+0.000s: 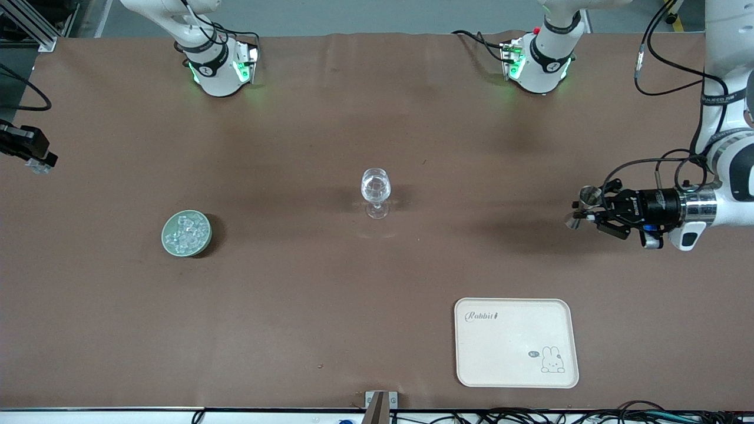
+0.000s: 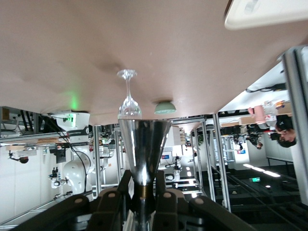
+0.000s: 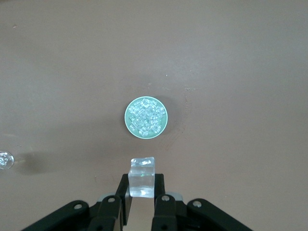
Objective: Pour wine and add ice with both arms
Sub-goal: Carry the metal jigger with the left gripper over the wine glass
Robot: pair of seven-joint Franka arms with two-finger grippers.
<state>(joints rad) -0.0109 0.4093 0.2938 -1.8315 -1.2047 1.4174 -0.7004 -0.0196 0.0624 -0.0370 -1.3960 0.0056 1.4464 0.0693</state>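
Cream plastic, printed with a small rabbit, made up the tray [image 1: 515, 341], which lay nearer the front camera than the stemmed glass [image 1: 376, 191] and toward the left arm's end of the table. That glass stood upright at the middle of the brown tablecloth [image 1: 330, 118] and serves as the landmark. About level with the glass, toward the right arm's end and slightly nearer the camera, sat the pale green dish [image 1: 186, 234], heaped with clear ice cubes [image 1: 187, 232]. Well apart from the glass, toward the left arm's end, the left gripper [image 1: 583, 213] hung above the cloth with its fingers clamped on the narrow waist of a shiny metal jigger [image 1: 587, 196]; the left wrist view showed the jigger's cone [image 2: 144, 150] pointing toward the glass [image 2: 128, 96]. Whether any wine was in the jigger could not be told. The right gripper [image 3: 142, 190] was pinched narrow on a single ice cube [image 3: 142, 175], high over the cloth, with the dish [image 3: 146, 118] in sight below it; in the front view it showed only at the picture's edge, past the dish from the glass.
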